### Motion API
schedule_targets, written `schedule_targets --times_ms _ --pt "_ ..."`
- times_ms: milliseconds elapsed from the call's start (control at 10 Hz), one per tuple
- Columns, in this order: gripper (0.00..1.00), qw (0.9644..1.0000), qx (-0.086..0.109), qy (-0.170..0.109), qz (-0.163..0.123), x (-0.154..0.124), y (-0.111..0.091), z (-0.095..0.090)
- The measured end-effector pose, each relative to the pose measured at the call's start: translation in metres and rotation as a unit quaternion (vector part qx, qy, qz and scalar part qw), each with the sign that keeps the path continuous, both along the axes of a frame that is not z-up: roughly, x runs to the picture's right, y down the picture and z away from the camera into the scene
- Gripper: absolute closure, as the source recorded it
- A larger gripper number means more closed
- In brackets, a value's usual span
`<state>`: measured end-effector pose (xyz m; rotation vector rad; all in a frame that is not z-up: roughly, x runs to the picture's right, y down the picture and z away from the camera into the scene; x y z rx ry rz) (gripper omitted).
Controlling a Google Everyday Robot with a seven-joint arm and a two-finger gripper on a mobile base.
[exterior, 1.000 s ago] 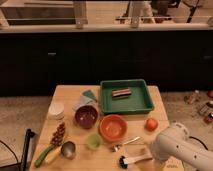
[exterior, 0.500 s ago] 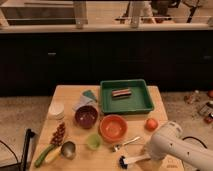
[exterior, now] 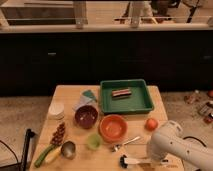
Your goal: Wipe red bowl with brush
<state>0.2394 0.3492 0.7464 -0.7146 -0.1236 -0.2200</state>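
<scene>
The red bowl sits upright near the middle of the wooden table. The brush lies flat at the table's front edge, below and to the right of the bowl, with its black head pointing left and its white handle running right. My gripper is at the right end of the brush handle, low over the front edge. The white arm covers only the handle's right end.
A dark maroon bowl and a small green cup flank the red bowl. A metal fork lies between bowl and brush. A green tray, an orange-red fruit, a white cup and a metal scoop also stand on the table.
My arm has shifted a little to the left, toward the brush handle. The brush handle has swung slightly toward the front edge; the bowls have not moved.
</scene>
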Motion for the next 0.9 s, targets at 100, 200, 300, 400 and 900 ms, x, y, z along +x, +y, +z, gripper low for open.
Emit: schedule_targets --times_ms 100,200,300,400,900 --pt "1.0 1.0 0.002 0.0 -0.002 0.001 -0.002 0.0" --pt "1.0 1.0 0.001 -0.001 -0.001 0.0 -0.002 0.0" --pt "1.0 1.0 0.001 -0.001 -0.002 -0.001 -0.002 0.0" --pt "1.0 0.9999 0.01 0.003 0.004 0.004 -0.006 -0.004" --pt "1.0 0.9987 0.042 0.014 0.026 0.022 -0.026 -0.021"
